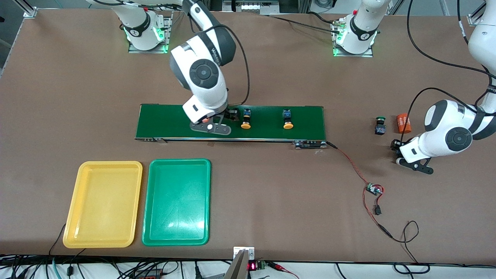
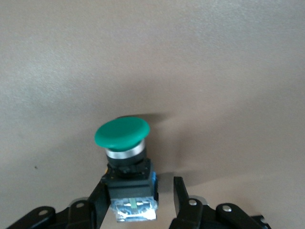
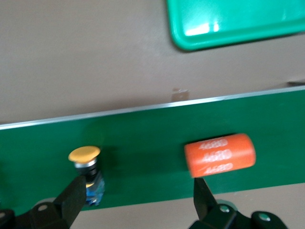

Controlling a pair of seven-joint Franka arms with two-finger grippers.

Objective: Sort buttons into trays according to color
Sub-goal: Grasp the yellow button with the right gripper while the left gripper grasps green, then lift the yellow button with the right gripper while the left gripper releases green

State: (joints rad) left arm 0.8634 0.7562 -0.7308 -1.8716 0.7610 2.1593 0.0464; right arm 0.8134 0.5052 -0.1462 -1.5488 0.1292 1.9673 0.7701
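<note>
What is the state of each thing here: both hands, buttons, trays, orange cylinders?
Right hand: open, high over the belt.
Left hand: open, low over the table, gripping nothing.
Green button: on the table, unsorted.
Yellow buttons: lying on the belt, unsorted.
Yellow tray: empty.
Green tray: empty.
Orange cylinders: one lying on the belt, one on the table.

arms: white shells, grey joints | black cables | black tools

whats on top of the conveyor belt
Two yellow-capped buttons and an orange cylinder, the cylinder below the open right tool. The right arm hides some belt in the front view. The left tool waits by a green button.
</note>
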